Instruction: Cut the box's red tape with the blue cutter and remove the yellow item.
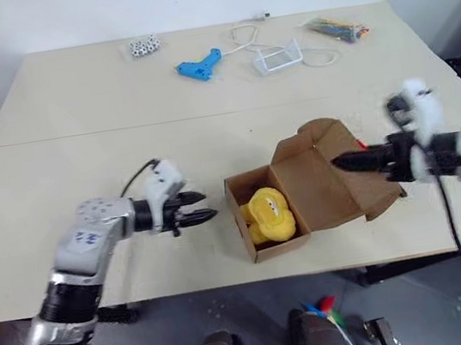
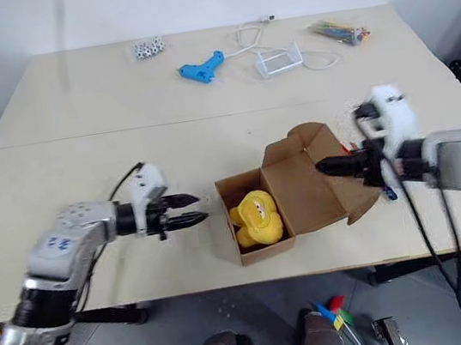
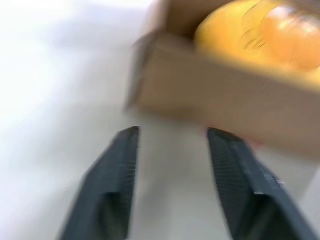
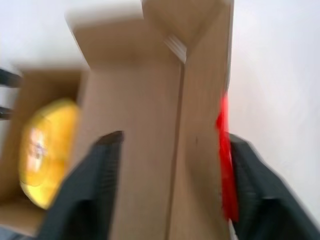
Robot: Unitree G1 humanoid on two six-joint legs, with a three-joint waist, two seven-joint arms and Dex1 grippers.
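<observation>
**Both grippers spread beside the open carton**

The left gripper (image 1: 204,207) stands with its two black fingers parted and nothing between them, just beside the near-left wall of the small brown cardboard box (image 1: 309,188), apart from it. The right gripper (image 1: 343,162) also has its fingers spread; they straddle the raised lid flap of the box from the right side, and in the right wrist view the flap fills the gap between them without a clear pinch on it.

The box sits on the pale tabletop (image 1: 82,168) with its lid folded up and back. Inside its open compartment lies the bright yellow rounded lumpy item (image 1: 269,214), resting against the bottom and near wall.

The left arm reaches in low from the left, gripper roughly level and aimed at the box. The right arm comes in from the right, pointing leftward at the flap.

The red tape (image 4: 227,165) shows as a strip along the flap's outer edge, blurred. The slim blue cutter is not made out.
</observation>
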